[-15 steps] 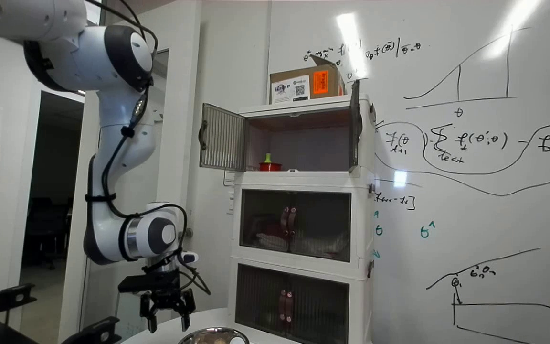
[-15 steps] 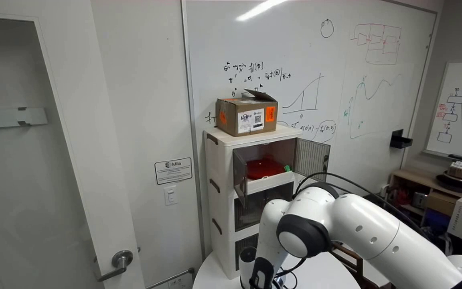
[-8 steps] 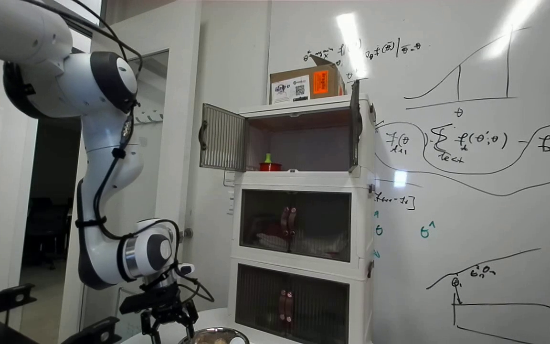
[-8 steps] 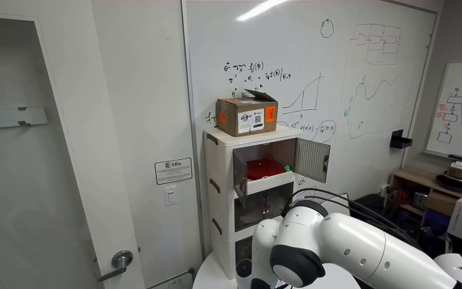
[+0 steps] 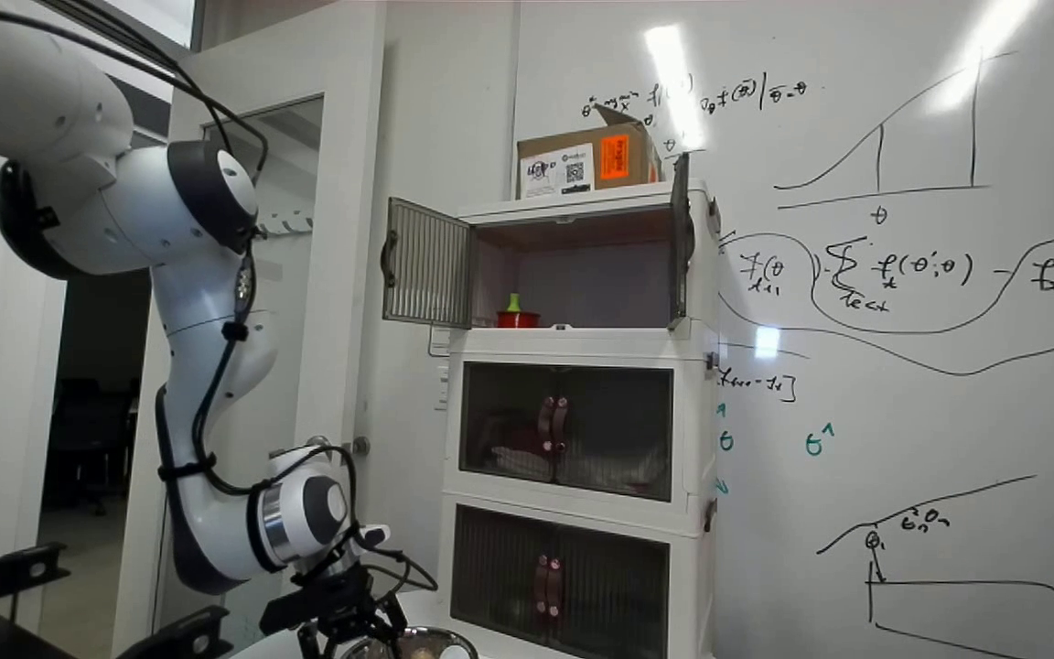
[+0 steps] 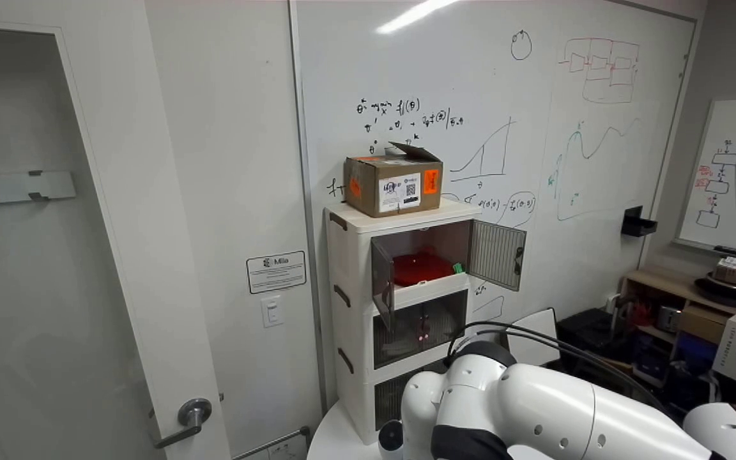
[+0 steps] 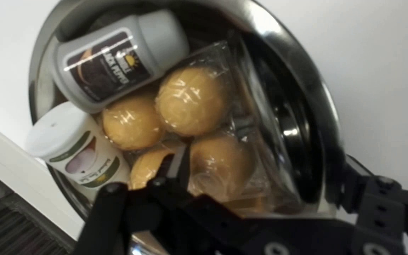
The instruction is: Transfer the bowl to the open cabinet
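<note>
Silvery metal formed the bowl (image 7: 267, 24), which stood upright on the white table (image 7: 384, 88), just beside the foot of the white cabinet stack (image 5: 564, 506); in an exterior view it lay to the stack's near left, partly cut off by the frame. Its mouth faced up. The rim was round, so a long axis could not be assigned. Inside, a grey pepper bottle (image 7: 119, 60) lay on its side, cap to the right in the wrist view; a white container (image 7: 83, 152) leaned over the left rim, and orange-brown round pieces (image 7: 190, 102) in clear wrap sat beside both. The gripper (image 7: 265, 161) had its fingers spread apart, one over the bowl's interior, the other outside the rim on that view's right; contact with the rim could not be told. To the left there, the stack's edge left little room; to the right, the table extended outward. The open cabinet (image 5: 600, 284), topmost in the stack, sat well above the bowl. Its left door (image 5: 426, 261) and right door (image 5: 679, 247) both stood outward, bounding the entry. A raised white lip edged its floor, where a red object (image 6: 419, 268) rested.
</note>
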Tool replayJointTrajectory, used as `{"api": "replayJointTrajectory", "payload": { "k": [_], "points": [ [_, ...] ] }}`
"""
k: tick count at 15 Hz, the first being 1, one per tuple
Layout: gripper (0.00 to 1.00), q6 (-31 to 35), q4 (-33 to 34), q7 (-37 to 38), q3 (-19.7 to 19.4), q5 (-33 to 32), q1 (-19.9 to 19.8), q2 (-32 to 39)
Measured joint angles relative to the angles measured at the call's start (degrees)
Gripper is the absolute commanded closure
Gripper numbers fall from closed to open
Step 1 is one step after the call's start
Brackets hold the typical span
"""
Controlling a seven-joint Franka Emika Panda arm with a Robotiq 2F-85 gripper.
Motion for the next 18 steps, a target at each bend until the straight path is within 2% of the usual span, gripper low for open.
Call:
{"api": "replayJointTrajectory", "payload": {
  "k": [6, 9, 11, 12, 18],
  "points": [
    [0.81, -0.04, 3.54, 0.15, -1.34, 0.03, 0.45, 2.69],
    [0.84, 0.01, 3.79, 0.66, -1.36, 0.20, 1.08, 2.65],
    [0.96, 0.00, 3.51, 1.66, -1.21, 0.66, 1.48, 2.51],
    [0.92, 0.02, 3.13, 2.24, -1.16, 0.95, 1.67, 2.20],
    [0.93, 0.62, -3.22, 5.16, -2.78, 3.27, 3.99, -1.65]
  ]
}}
